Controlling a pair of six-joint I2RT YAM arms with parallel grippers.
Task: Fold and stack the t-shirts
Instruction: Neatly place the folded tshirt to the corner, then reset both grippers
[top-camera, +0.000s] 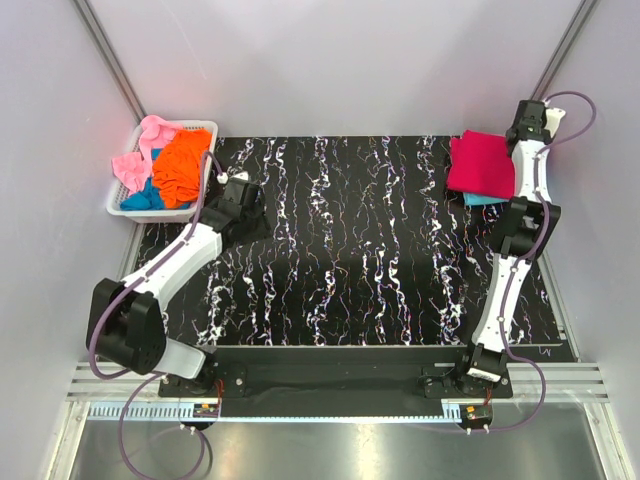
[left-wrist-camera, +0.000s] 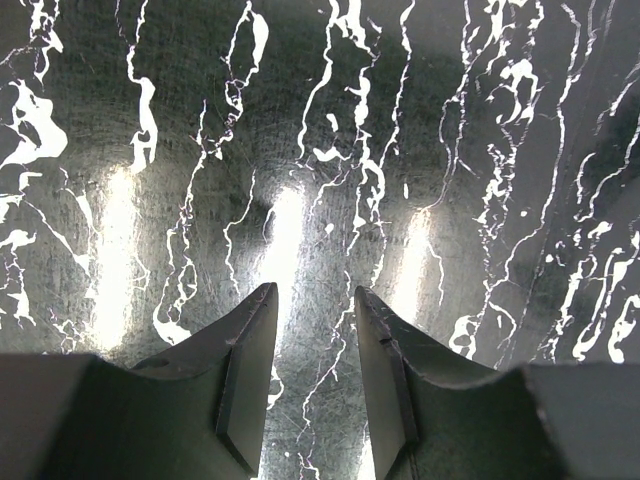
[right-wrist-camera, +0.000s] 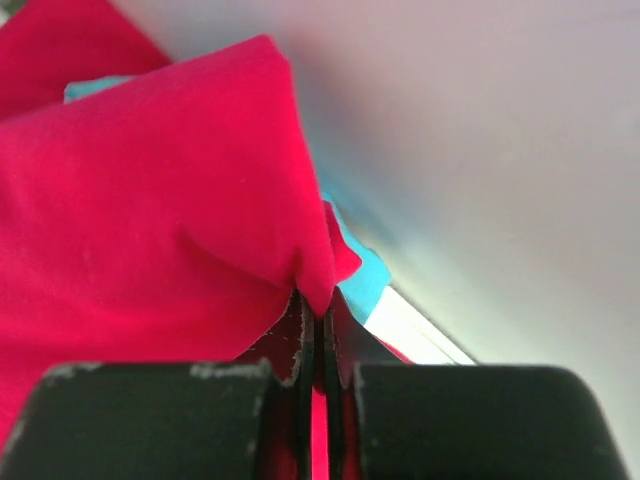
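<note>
A folded crimson-red t-shirt (top-camera: 481, 165) lies on a folded cyan t-shirt (top-camera: 484, 199) at the table's far right. My right gripper (top-camera: 521, 133) is shut on the red shirt's far right corner; the right wrist view shows the red cloth (right-wrist-camera: 150, 220) pinched between the fingers, with the cyan shirt (right-wrist-camera: 365, 280) peeking out beneath. My left gripper (top-camera: 243, 192) is open and empty, low over the bare black marbled table (left-wrist-camera: 300, 150). Orange (top-camera: 181, 166), pink (top-camera: 145, 150) and blue (top-camera: 143, 196) t-shirts lie crumpled in the basket at far left.
A white slotted plastic basket (top-camera: 205, 127) stands at the table's far left corner, just left of my left gripper. Pale walls close the table on the left, back and right. The right wall (right-wrist-camera: 480, 150) is close beside my right gripper.
</note>
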